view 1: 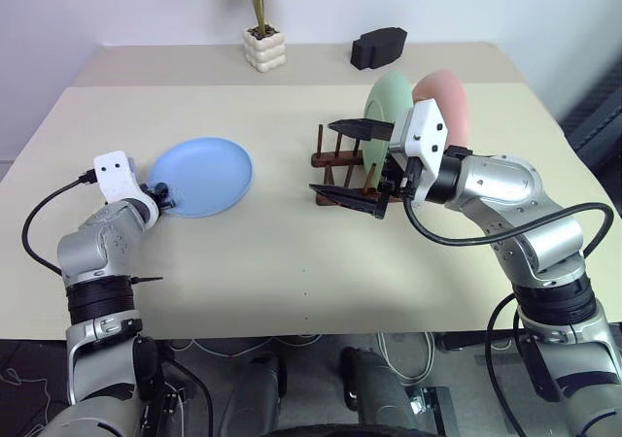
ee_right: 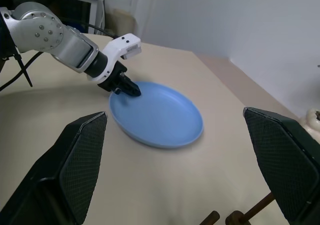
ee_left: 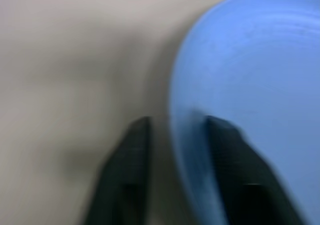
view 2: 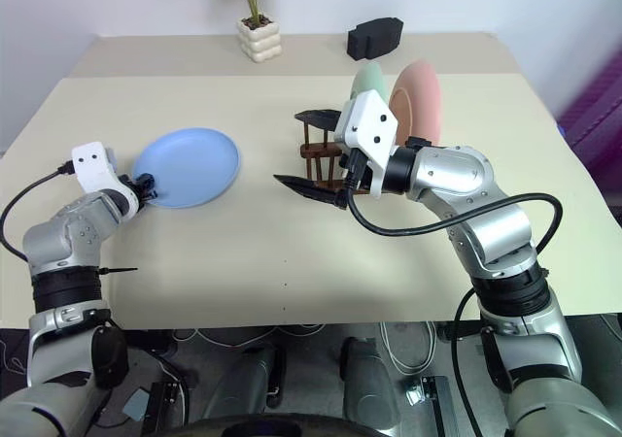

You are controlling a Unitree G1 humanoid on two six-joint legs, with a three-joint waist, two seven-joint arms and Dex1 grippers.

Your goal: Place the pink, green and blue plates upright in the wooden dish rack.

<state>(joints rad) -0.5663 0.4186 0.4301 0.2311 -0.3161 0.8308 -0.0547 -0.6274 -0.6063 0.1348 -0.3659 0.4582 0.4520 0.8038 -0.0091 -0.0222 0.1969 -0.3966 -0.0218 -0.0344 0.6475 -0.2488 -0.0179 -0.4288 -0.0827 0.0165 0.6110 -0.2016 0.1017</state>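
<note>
Blue plate (view 1: 202, 176) flat on table (view 1: 292, 252), well apart from wooden dish rack (view 1: 342, 170). Left gripper (ee_right: 131, 88) pinches near rim, one finger above, one below. Right gripper (view 1: 342, 160) spread wide, empty. Plate looks light, stiff, smooth; rim likely best hold.

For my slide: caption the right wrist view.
Left gripper pinching the blue plate rim on the table.

A robot test room, not a home: a bare beige table (view 1: 292, 252) against a plain white wall (view 1: 486, 0), with loose cables (view 1: 292, 345) on the floor below the table's near edge
</note>
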